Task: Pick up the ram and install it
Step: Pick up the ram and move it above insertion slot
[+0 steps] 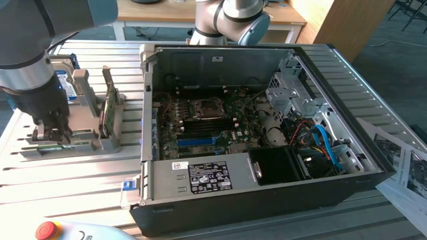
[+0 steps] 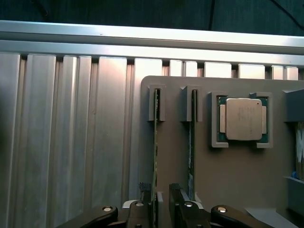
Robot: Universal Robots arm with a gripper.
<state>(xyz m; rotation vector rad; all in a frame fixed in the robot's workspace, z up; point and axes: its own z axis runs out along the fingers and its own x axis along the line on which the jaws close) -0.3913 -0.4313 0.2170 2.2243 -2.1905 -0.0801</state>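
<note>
The ram (image 2: 156, 142) is a thin green stick standing on edge in a slot of the grey fixture (image 2: 228, 175). A second thin stick (image 2: 191, 142) stands in the slot beside it. My gripper (image 2: 159, 205) is low over the fixture and open, with one finger on each side of the first stick's near end and a small gap still showing. In the exterior view the gripper (image 1: 50, 136) hangs over the fixture (image 1: 87, 137) at that view's left, beside the open computer case (image 1: 320, 190). The motherboard's dark memory slots (image 1: 200, 131) lie inside the case.
A square silver processor (image 2: 243, 118) sits in a pocket of the fixture. A larger green card (image 1: 107, 107) stands upright on it, with a hard drive (image 1: 63, 82) behind. A red stop button (image 1: 47, 229) is at the front and papers (image 1: 400, 160) lie at the exterior view's right.
</note>
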